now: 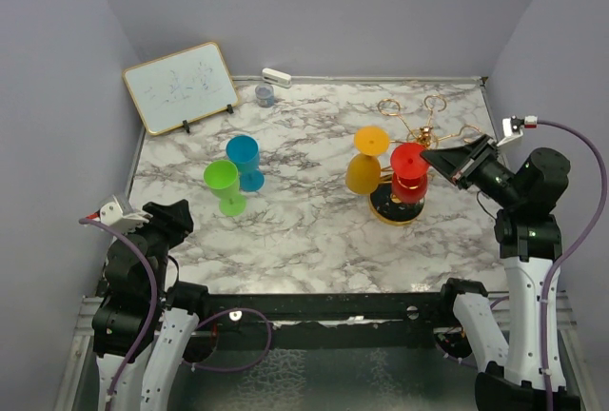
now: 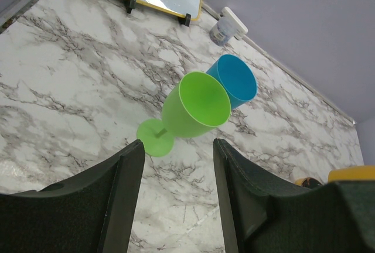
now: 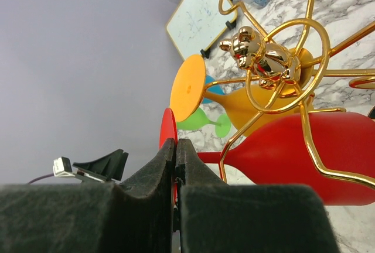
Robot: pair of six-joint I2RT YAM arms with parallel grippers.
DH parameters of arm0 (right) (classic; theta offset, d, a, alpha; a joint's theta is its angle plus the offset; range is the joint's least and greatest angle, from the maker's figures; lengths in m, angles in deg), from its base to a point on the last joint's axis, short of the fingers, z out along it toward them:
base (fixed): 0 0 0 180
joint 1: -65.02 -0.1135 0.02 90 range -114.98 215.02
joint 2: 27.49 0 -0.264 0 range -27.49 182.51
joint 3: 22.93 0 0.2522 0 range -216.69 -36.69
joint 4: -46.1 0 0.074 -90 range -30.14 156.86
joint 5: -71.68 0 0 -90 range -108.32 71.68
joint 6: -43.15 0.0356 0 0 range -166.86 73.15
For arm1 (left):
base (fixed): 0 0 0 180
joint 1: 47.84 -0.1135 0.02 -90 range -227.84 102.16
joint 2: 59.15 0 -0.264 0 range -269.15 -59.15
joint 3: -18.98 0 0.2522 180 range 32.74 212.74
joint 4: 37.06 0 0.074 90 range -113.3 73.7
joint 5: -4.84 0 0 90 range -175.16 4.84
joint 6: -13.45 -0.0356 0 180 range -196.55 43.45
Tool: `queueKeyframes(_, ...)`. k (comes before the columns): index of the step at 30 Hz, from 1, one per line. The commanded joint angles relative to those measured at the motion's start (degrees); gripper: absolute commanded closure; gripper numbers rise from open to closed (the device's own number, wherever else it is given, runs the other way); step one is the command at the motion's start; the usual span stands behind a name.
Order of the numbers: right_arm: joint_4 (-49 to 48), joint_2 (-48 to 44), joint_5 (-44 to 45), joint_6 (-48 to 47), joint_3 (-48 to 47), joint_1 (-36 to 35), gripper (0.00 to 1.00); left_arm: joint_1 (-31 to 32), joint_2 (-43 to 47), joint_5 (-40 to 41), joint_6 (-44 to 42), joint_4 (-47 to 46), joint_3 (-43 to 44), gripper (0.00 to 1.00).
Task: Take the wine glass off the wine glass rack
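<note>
While the left arm waits at the near left, left end effector (image 2: 177,153): released, fingers spread with nothing between them, held over the bench (image 1: 304,230) and pointed toward the green glass.
Green glass (image 2: 193,109): upright on the bench, left of middle, off the rack.
Blue glass (image 2: 234,80): just behind the green one, also standing on the bench; I cannot tell whether the two touch.
Right end effector (image 3: 176,147): clenched on the thin rim of the red glass's foot, at the right.
Red glass (image 1: 409,187): hangs upside down in the rack, foot up, bowl over the black base; not yet free.
Orange glass (image 1: 362,175): hangs the same way, just left of the red one.
Rack (image 1: 425,130): far right, several gold loops bare.
Progress: the grip looks made. Sliding the red glass's stem out of its loop and setting it down remains, and the orange one is untouched.
</note>
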State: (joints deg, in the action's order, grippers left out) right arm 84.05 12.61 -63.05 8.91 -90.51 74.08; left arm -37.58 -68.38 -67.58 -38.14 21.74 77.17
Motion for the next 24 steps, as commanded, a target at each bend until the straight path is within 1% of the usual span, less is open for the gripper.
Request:
queueKeyframes(1,-2.5,0.2,2.7,0.8,0.1,-0.2,0.99,0.2,0.0,0.1,-0.4,-1.4,-0.3,0.47)
queueKeyframes(6,-3.6,0.7,2.9,1.6,1.0,-0.2,0.99,0.2,0.1,0.2,-0.3,-1.4,-0.3,0.47)
queueKeyframes(10,-5.9,1.4,1.2,2.9,2.0,-0.2,0.99,0.2,0.1,0.2,-0.3,-1.4,-0.4,0.47)
queueKeyframes(16,-7.3,4.1,-3.1,2.0,0.6,-0.2,0.99,0.2,0.1,0.4,-0.2,-1.3,-0.3,0.47)
queueKeyframes(24,-5.6,6.3,-10.6,-0.7,-2.9,-0.2,0.99,0.1,0.0,0.4,-0.2,-1.3,-0.4,0.47)
